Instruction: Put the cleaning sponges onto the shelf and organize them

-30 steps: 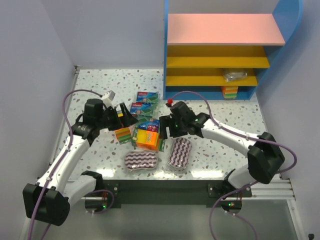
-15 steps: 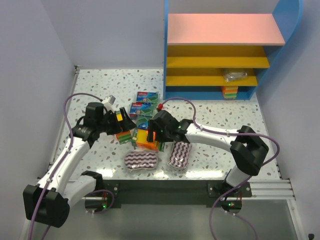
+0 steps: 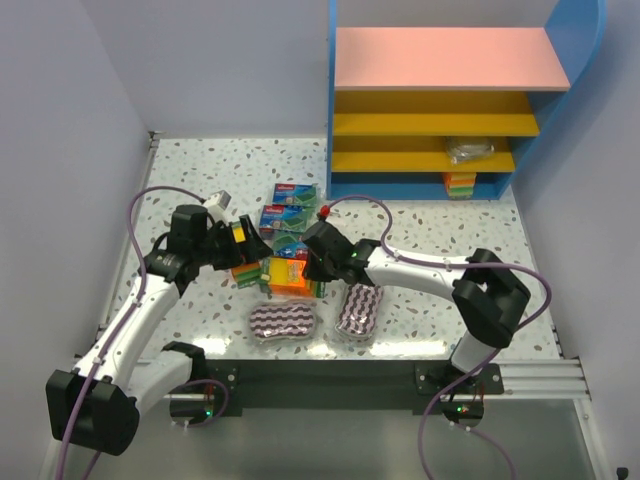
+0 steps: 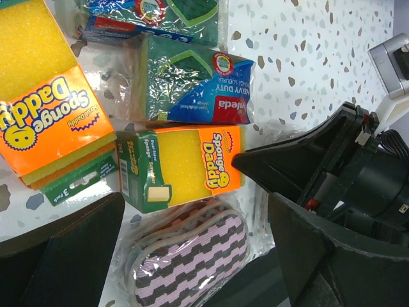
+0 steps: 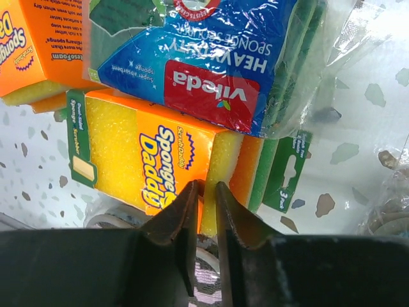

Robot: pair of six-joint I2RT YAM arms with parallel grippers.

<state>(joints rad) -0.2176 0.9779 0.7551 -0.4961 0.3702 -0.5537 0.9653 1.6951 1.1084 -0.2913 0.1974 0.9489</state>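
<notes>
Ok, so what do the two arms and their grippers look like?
The left arm and right arm have white links, black joints and a purple cable looping along each. The left gripper and right gripper have black wedge-shaped fingers. A red knob tops the right wrist.

My left arm [image 3: 132, 320] and right arm [image 3: 422, 272] had white links with black rounded joints. A thin purple cable [image 3: 133, 215] looped along each one. A small red cap [image 3: 323, 212] sat on the right wrist, and the fingers [image 5: 174, 219] were plain black wedges.
</notes>
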